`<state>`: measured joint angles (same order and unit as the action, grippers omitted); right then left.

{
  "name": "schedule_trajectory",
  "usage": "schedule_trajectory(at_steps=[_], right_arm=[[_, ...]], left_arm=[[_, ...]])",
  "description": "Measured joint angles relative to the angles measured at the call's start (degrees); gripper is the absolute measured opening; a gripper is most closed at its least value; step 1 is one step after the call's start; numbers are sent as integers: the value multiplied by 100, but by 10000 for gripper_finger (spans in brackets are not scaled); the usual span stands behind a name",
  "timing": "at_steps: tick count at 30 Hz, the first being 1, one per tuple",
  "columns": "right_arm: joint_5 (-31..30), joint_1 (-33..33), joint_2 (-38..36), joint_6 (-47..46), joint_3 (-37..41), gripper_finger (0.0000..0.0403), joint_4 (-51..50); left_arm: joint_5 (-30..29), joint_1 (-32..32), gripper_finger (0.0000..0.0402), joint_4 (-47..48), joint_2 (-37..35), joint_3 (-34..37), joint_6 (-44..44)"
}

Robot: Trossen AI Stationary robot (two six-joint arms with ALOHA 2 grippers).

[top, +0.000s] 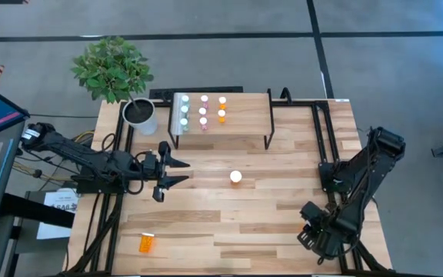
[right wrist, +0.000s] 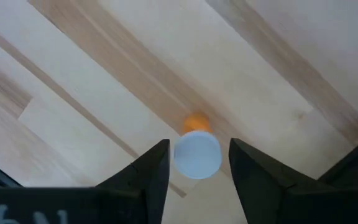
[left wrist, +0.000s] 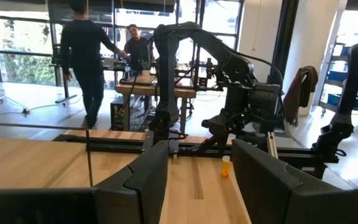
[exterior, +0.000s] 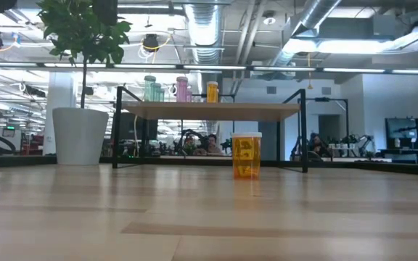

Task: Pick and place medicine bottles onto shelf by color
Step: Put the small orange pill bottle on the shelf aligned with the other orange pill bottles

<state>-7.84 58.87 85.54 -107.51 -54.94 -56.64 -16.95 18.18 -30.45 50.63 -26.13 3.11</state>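
Straddling an orange bottle (right wrist: 196, 149): right claw (right wrist: 199, 180)

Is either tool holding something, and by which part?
Left tool: nothing. Right tool brackets an orange bottle at its white cap; whether it grips cannot be told.

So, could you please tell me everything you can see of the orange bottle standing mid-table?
The bottle is a small cylinder of translucent orange plastic, with a printed label around its body and a cap that looks white from above. It stands upright, alone on the wooden table, in front of the shelf, touching nothing else.
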Motion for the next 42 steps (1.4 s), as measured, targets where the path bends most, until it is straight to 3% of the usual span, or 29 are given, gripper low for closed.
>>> schedule_trajectory(at_steps=[12,29,36,42], right_arm=[[167,-157,6,114,334,198,488],[342,-295,-2,285,243,161,465],[330,-952,-4,1261,-133,153,433],[2,-2171,-4,3157,-756,154,365]], left_arm=[[2,-1,167,23,0,0,55],[2,1,167,19,0,-2,57],[2,0,167,15,0,-2,57],[2,-1,167,15,0,-2,116]])
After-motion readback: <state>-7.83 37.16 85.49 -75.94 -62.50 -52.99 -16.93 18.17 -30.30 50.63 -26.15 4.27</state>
